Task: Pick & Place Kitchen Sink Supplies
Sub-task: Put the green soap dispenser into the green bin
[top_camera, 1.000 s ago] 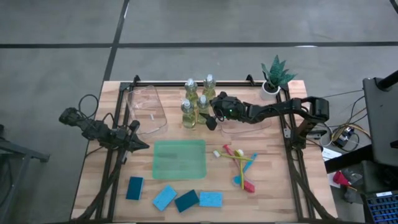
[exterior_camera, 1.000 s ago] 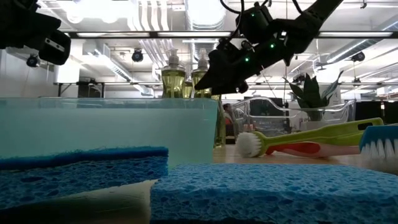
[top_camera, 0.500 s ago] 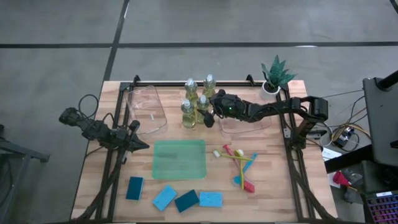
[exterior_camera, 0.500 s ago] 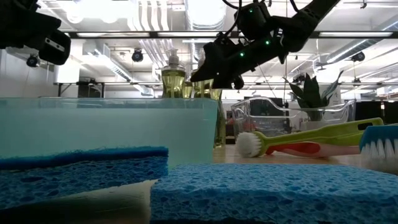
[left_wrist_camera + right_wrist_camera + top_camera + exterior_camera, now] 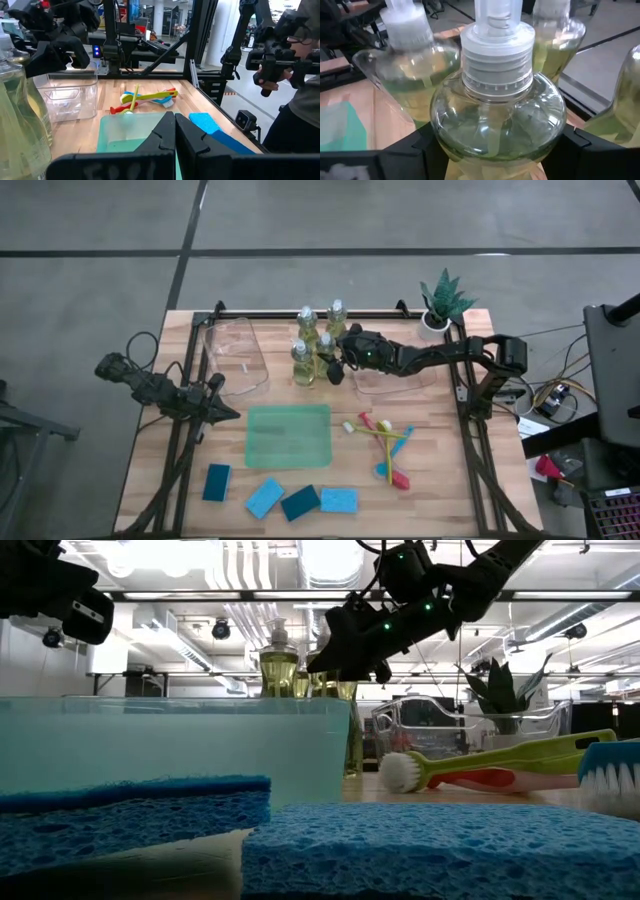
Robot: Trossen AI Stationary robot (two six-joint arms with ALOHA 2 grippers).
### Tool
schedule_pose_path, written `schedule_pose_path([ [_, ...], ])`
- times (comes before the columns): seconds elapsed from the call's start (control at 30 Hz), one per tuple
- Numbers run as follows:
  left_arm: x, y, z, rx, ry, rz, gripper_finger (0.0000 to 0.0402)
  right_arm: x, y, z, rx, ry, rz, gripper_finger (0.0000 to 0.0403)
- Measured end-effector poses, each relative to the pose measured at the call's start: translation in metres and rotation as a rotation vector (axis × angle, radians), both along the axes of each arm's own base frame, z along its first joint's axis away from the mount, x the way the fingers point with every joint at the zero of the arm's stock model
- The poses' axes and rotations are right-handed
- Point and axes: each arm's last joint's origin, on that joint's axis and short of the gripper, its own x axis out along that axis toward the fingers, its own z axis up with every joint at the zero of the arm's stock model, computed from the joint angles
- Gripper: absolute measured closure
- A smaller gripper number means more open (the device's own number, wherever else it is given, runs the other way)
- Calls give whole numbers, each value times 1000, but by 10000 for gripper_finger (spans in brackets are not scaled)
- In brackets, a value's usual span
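Four clear bottles of yellowish liquid with white caps stand in a cluster on their bases at the table's far middle (image 5: 315, 340). My right gripper (image 5: 333, 366) reaches in from the right and is closed round the near right bottle (image 5: 497, 120). Four blue sponges (image 5: 280, 498) lie flat along the near edge. Red, yellow and blue brushes (image 5: 384, 445) lie crossed on the table at the near right. My left gripper (image 5: 175, 137) waits shut over the table's left side (image 5: 218, 406). My right gripper has the near right bottle between its two fingers, one against each side of the round body (image 5: 555, 130) just below the shoulder. The fingers (image 5: 422, 145) come nearly level from the table's right, tipped slightly down. The bottle stands upright among the others.
A green bin stands in the table's middle. One clear bin (image 5: 238, 358) stands left of the bottles, and another (image 5: 400, 380) sits under my right arm. A small potted plant (image 5: 442, 305) is at the far right corner.
My right gripper has edged left toward the bottles, and its fingers have drawn in from wide open until they lie against the near right bottle. The bottle stays where it stood.
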Motion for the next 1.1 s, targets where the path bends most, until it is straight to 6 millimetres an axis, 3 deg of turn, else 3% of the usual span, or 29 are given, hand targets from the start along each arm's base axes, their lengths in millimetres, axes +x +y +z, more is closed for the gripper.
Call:
schedule_pose_path([
  [0.43,0,0,0,1,3,0,401,-5,0,32,-42,-8,-16,168],
  [0.73,0,0,0,3,6,1,401,-25,6,70,-68,-39,-13,166],
  [0.9,0,0,-1,5,9,0,401,-36,17,92,-34,-121,16,166],
  [1.1,0,0,-1,4,8,0,401,-40,41,100,12,-118,115,166],
])
